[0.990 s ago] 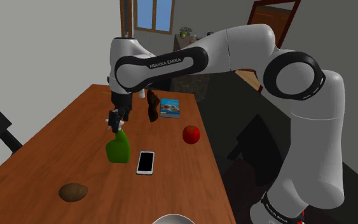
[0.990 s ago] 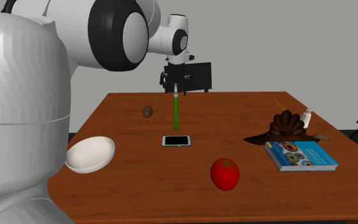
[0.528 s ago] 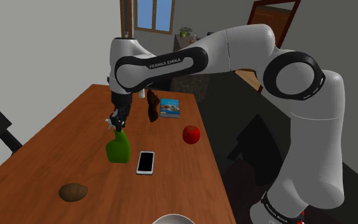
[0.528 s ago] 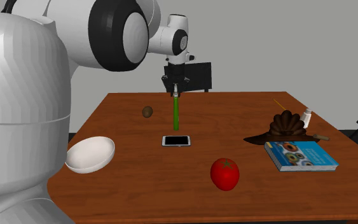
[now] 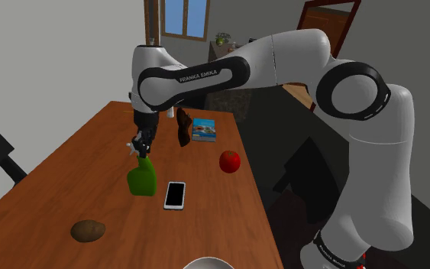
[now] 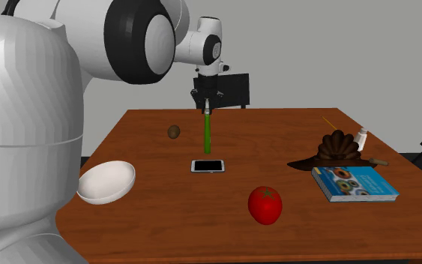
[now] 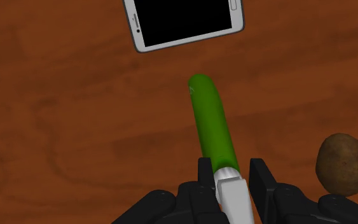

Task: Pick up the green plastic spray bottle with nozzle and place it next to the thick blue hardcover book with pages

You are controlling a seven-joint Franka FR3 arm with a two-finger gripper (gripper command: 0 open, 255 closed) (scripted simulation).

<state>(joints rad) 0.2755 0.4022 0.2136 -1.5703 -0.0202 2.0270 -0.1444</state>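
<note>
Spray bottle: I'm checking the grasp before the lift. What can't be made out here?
Green spray bottle, shoulder view: top mostly hidden by the tool.
White nozzle, wrist view: rear cut off by the bottom edge.
Bowl, shoulder view: cut off by the bottom edge.
Small white bottle, second exterior view: partly behind the brown hat-like thing.

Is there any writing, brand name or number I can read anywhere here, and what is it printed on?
"FRANKA EMIKA": in white on the arm's black band, along the link above the table.
Band at the arm's base: has lettering, too small to read.
Blue book: picture cover, any text too small to read.
Phone: black screen, no text.
Green spray bottle: no label.
</note>
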